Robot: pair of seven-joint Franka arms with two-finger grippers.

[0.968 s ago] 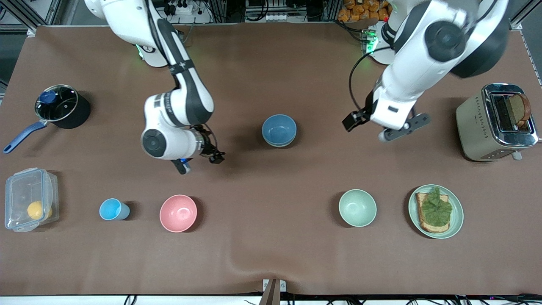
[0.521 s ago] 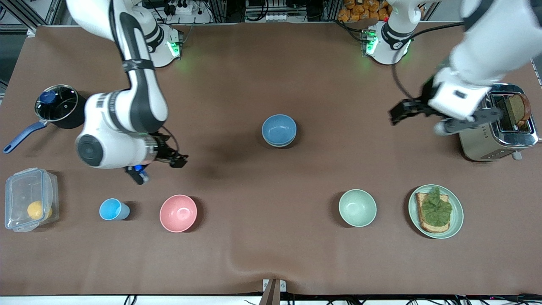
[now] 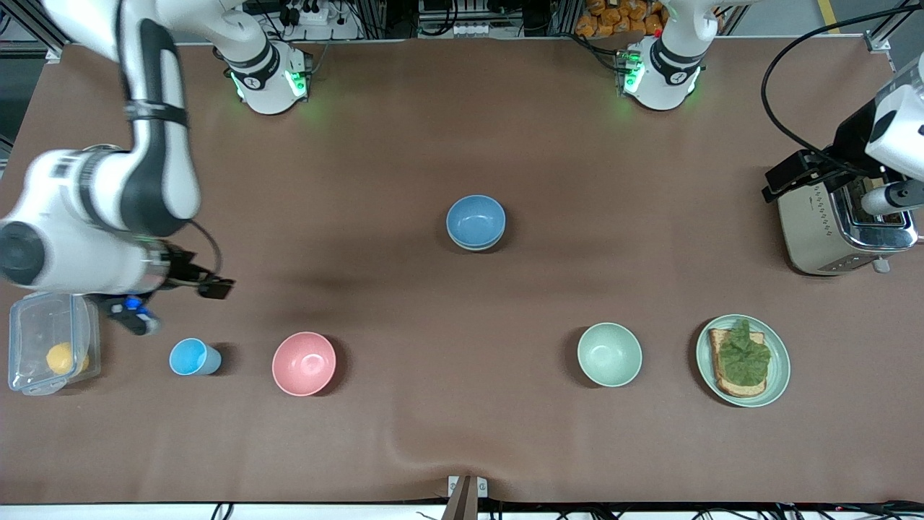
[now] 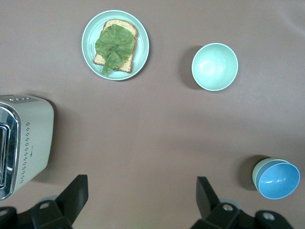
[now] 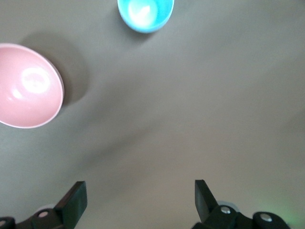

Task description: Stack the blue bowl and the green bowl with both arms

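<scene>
Surface: we are looking over a brown-covered table point(image 3: 462, 433) with 2 arms based along its farthest edge.
Nearest row: we are seeing a pink bowl point(image 3: 304, 363) and a paler mint bowl point(image 3: 609, 354) lying closest to the front camera; neither belongs to the task.
Task things: the blue bowl point(image 3: 475, 219) is sitting nested inside the green bowl point(image 4: 258, 172) at mid-table, farther from the front camera than that row.
Right gripper point(image 5: 139, 200): it is hanging spread wide and holding nothing, over bare table near the light-blue cup point(image 3: 189, 357), at the right arm's end.
Left gripper point(image 4: 140, 200): it is likewise gaping and carrying nothing, up beside the toaster point(image 3: 816, 231) at the left arm's end.
Key relation: the stack is lying between the 2 grippers, well apart from both, with neither arm clearly nearer.
Judgement: we are reading the stacking as done, with no grasp pending.
</scene>
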